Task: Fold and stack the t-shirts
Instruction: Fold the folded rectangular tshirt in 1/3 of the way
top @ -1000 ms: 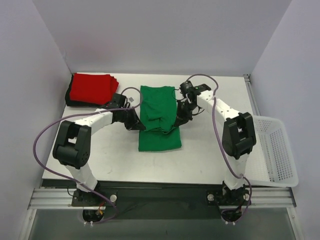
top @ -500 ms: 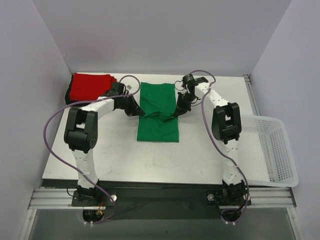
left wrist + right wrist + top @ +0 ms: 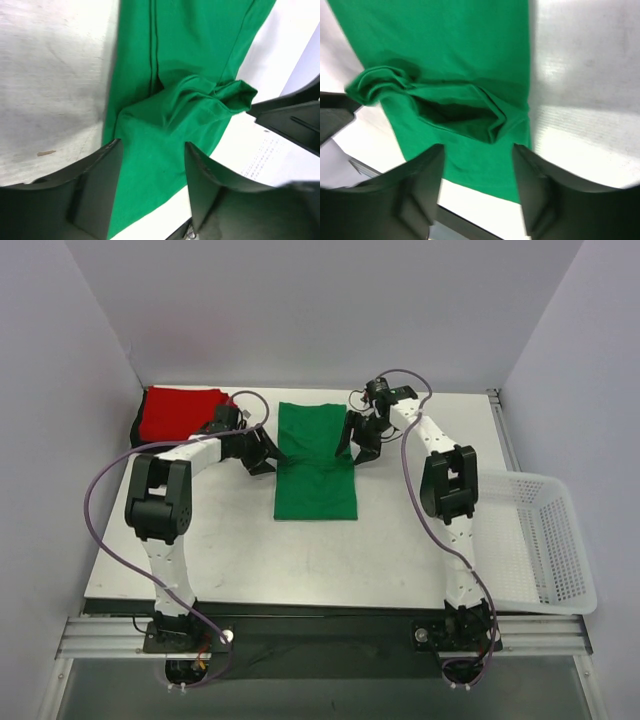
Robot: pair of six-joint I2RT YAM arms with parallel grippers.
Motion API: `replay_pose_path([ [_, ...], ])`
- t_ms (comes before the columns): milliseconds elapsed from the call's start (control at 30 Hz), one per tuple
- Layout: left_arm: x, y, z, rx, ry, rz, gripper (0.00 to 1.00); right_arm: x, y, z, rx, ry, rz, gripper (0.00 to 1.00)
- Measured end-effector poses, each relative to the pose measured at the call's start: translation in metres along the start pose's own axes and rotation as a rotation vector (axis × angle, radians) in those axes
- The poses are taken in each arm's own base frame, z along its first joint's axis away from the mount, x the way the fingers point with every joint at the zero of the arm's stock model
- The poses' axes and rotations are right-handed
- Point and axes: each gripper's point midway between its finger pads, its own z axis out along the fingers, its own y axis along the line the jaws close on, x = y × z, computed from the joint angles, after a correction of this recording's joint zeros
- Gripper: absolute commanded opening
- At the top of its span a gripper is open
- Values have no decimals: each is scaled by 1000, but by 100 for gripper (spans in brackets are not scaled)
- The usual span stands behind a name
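The green t-shirt (image 3: 315,465) lies on the white table as a long narrow folded strip, with a bunched crease across its middle (image 3: 200,100) (image 3: 455,112). My left gripper (image 3: 268,455) is at the strip's left edge and my right gripper (image 3: 352,448) at its right edge. Both are open and just above the cloth, holding nothing. In the wrist views, green fabric shows between the spread fingers of the left gripper (image 3: 152,145) and the right gripper (image 3: 477,147). A folded red t-shirt (image 3: 182,412) rests on a black one (image 3: 137,432) at the back left.
A white mesh basket (image 3: 548,540) hangs off the table's right edge. The walls close in at the back and on both sides. The arms' cables loop over the table beside each arm.
Both grippers carried the shirt's folded edge toward the back, then opened and let it go. The green shirt now lies flatter.
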Motion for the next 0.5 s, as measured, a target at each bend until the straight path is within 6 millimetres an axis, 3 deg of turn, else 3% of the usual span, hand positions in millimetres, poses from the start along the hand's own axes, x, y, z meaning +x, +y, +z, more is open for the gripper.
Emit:
replay_pose_path([
  [67, -3, 2, -1, -3, -21, 0, 69, -5, 4, -4, -13, -16, -12, 63],
  [200, 0, 2, -9, -11, -49, 18, 70, -6, 2, -8, -16, -25, -28, 63],
  [333, 10, -5, -26, -3, -69, 66, 70, 11, -4, -18, -6, -6, -34, 61],
  [500, 32, -3, -40, -11, -68, 124, 68, 46, -14, -37, 4, 17, -37, 49],
])
